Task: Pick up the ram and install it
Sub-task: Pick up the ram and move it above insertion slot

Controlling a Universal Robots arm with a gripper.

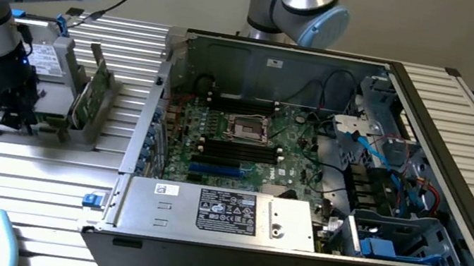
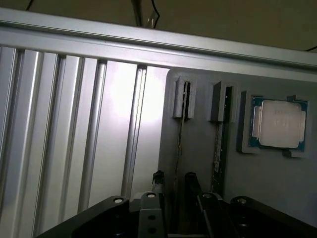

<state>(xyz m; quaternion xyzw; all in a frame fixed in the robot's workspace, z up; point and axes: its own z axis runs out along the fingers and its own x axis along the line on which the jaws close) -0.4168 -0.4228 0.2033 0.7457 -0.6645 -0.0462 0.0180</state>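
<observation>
- Closest to the wrist lens is my black two-fingered gripper (image 2: 174, 177), its fingers (image 2: 190, 181) spread apart rather than pressed together.
- Between those fingers runs the top edge of the ram (image 2: 176, 148), a long, thin dark-green circuit stick standing on edge. Grey shows on both sides of it, so I see nothing pinched.
- It stands in a flat pale-grey plastic holder (image 2: 277, 193), its far end in a small grey bracket (image 2: 182, 99) ahead of the fingertips.
- Just outside one finger, a second thin green stick (image 2: 218, 148) stands parallel.
- Beyond that, farther from the tool, a square silver processor (image 2: 277, 124) with a green rim lies flat in the same holder.
- On the tool's other side lies the ribbed aluminium table (image 2: 74, 124).
- From the exterior view, the gripper (image 1: 9, 117) hangs over the holder (image 1: 22, 135), with the open black computer case (image 1: 310, 152) well apart from it.
</observation>
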